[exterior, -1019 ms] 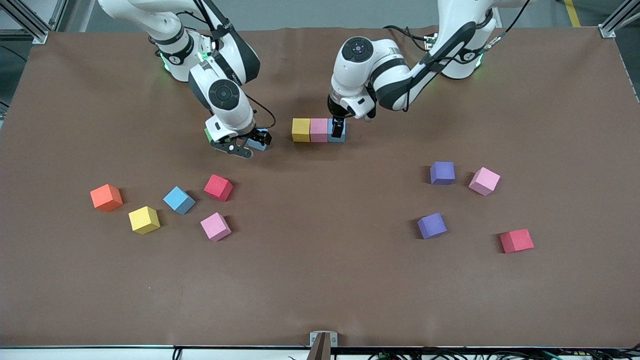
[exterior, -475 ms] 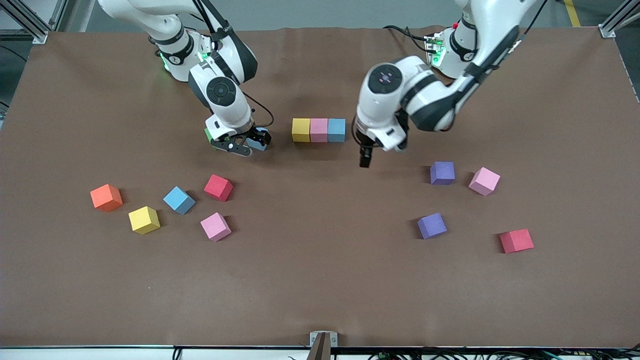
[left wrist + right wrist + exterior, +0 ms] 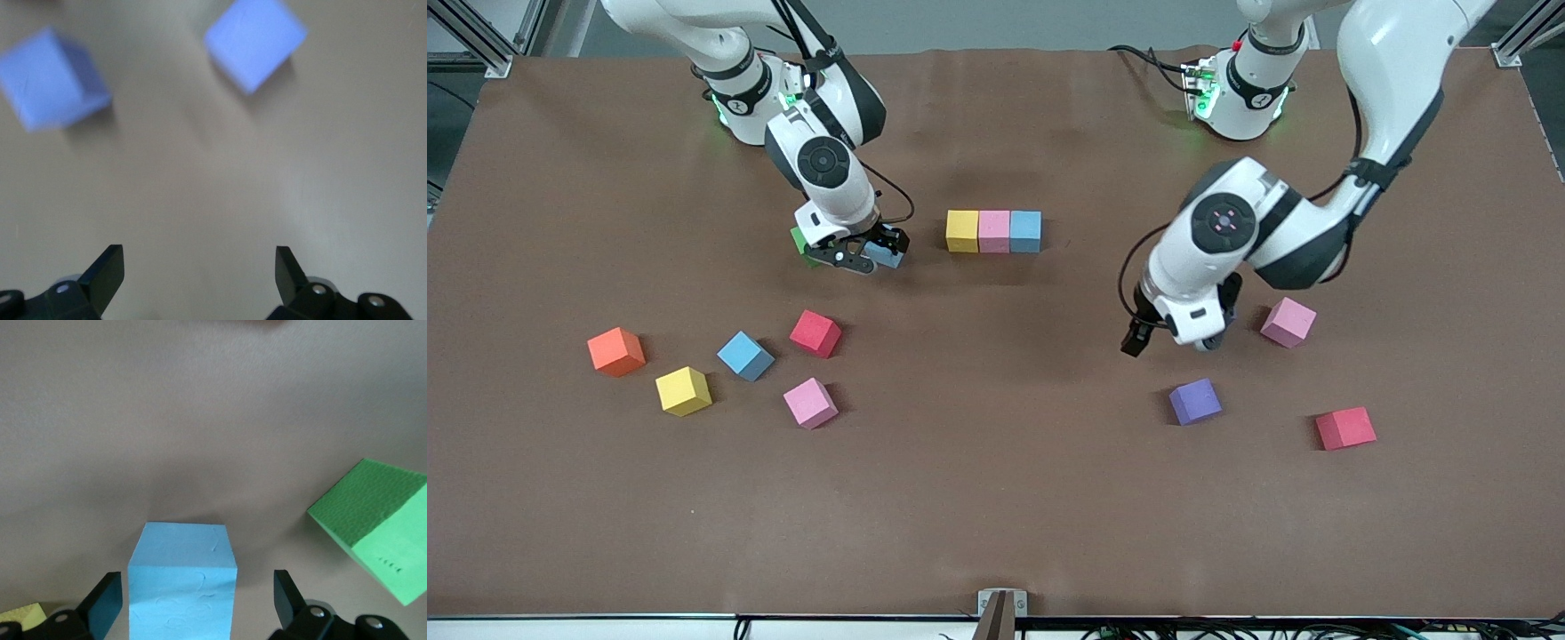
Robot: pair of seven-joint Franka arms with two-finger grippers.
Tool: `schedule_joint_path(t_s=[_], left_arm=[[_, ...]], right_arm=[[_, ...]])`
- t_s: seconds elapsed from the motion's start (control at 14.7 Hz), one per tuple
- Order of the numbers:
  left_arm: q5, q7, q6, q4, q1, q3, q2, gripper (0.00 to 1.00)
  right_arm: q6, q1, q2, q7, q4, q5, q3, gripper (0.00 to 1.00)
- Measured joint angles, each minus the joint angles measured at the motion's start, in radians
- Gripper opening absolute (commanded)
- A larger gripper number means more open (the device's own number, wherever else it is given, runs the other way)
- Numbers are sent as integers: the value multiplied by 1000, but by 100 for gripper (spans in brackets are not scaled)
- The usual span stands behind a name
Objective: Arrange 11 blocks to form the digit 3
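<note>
So: bench (image 3: pixel 996 498) has one bar (image 3: pixel 994 231) of three blocks laid. Right gripper (image 3: pixel 193 603) sits low with fingers open, straddling a light blue block (image 3: pixel 181 580), not clamped. Left gripper (image 3: pixel 200 280), fingers open and empty, hangs over two purple blocks (image 3: pixel 253 41), which lie ahead of its fingertips.

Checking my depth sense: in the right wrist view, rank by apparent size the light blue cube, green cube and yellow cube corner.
1. Light blue cube, though nearest the camera.
2. Green cube, partly cropped.
3. Yellow cube, only a corner visible.
</note>
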Motion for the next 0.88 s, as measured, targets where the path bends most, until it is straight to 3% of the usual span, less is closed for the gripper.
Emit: schedule_joint_path(t_s=[0.27, 0.48, 0.61, 0.88], left_arm=[[64, 293, -16, 104, -4, 106, 81, 100], [74, 515, -59, 214, -5, 146, 150, 100], [74, 641, -67, 262, -11, 165, 185, 100], [74, 730, -74, 361, -109, 251, 250, 100]], right_arm=[[34, 20, 36, 0, -2, 15, 2, 100], [37, 20, 44, 0, -2, 21, 1, 100], [37, 20, 46, 0, -1, 34, 1, 91], [37, 20, 50, 0, -1, 42, 1, 62]])
